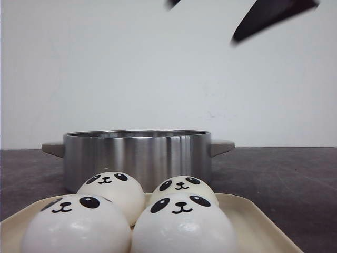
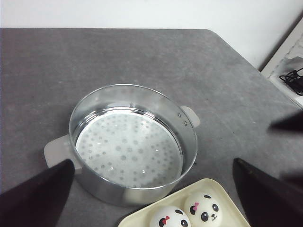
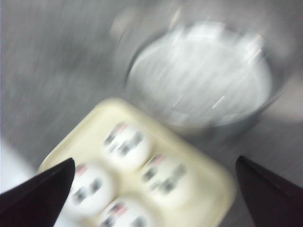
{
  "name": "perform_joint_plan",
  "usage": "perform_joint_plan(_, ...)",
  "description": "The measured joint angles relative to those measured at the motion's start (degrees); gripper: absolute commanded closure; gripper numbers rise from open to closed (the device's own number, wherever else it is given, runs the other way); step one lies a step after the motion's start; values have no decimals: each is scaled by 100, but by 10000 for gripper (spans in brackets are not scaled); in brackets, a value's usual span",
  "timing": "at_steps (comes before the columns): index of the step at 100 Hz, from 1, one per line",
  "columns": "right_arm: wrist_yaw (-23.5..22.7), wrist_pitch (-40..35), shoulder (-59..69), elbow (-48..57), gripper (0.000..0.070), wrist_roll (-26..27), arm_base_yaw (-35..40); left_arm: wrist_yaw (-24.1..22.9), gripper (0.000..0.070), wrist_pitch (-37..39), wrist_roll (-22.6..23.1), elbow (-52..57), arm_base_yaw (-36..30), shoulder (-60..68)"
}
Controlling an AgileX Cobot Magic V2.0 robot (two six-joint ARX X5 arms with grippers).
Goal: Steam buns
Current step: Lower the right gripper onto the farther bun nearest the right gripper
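Four glossy white panda-faced buns [image 1: 131, 219] sit on a cream tray [image 1: 253, 221] at the bench's near edge, before the steel steamer pot [image 1: 138, 158]. The left gripper [image 2: 151, 198], spread and empty, hovers over the pot [image 2: 132, 144]. The right gripper [image 3: 154, 194], also spread and empty, hangs directly above the buns [image 3: 125, 177], so it seems nearer.

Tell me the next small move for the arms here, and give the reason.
Probably lower the open right gripper onto one of the buns and close. All four buns sit on the cream tray, the steamer pot is empty, and both grippers hold nothing. The right wrist view is blurred, so fine alignment cannot be judged.
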Motion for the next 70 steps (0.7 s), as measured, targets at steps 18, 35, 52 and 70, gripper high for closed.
perform_joint_plan(18,-879,-461,1040,393,98,1093,-96,2,0,-2,2,0,0,-142)
perform_joint_plan(35,-938,-557,1934,481,139,1316,-96,0,0,-63,2,0,-2,-144)
perform_joint_plan(52,-938,-490,2603,487,150,1362,-315,0,0,-109,4,0,-120,-144)
perform_joint_plan(70,-835,-192,3018,490,150,1379,-632,0,0,-114,4,0,-271,-144)
